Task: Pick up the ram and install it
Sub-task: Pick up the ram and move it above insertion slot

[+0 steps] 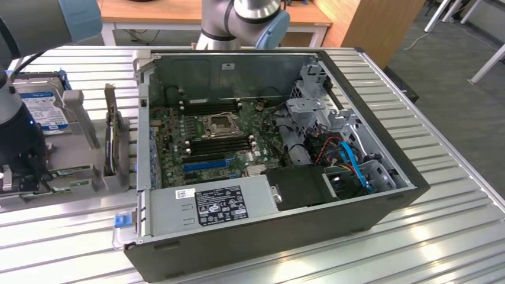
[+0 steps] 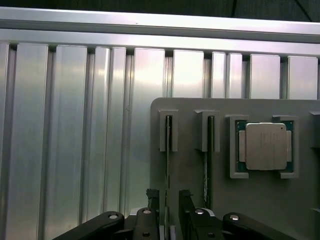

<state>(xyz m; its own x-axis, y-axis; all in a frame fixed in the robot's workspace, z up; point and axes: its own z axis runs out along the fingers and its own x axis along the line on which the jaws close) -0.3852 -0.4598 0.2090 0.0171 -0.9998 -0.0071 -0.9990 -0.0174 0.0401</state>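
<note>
Gripper [image 2: 168,195] fingers spread, straddling ram [image 2: 168,170] upright in gray holder [image 2: 190,175].

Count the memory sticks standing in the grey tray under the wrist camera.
2. The ram stands on edge in the grey tray slot straddled by the open gripper; a second stick stands in the neighbouring slot, towards the processor. Others may be hidden.

tool [image 2: 168,196] astride ram [image 2: 168,150] in holder [image 2: 270,205], processor [image 2: 265,146] beside

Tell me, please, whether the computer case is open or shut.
Open: the case has no side panel on, so the motherboard shows inside.
</note>
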